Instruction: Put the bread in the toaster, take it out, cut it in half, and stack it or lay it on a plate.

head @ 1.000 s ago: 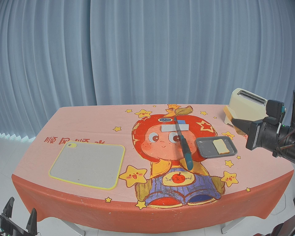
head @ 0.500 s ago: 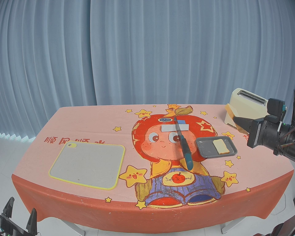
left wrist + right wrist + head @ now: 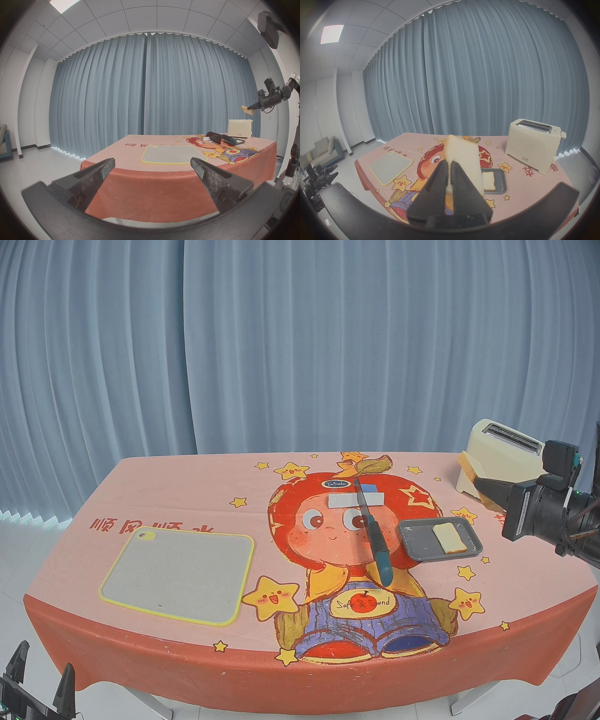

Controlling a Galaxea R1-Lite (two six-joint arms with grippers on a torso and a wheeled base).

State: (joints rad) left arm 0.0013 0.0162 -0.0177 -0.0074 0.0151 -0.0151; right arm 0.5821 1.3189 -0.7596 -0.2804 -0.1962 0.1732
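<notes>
My right gripper is shut on a slice of bread, held in the air by the left side of the cream toaster at the table's far right. The right wrist view shows the white slice upright between the shut fingers, with the toaster beyond it. Another slice lies on the grey tray. A teal-handled knife lies mid-table. My left gripper hangs open and empty below the table's front left corner.
A grey cutting board with a yellow rim lies at the table's front left. A small white and blue card sits under the knife's blade. The toaster's slots face up, and blue curtains hang behind the table.
My right gripper has drawn slightly to the right with the bread, then held still. The left arm and the things on the table have not moved.
</notes>
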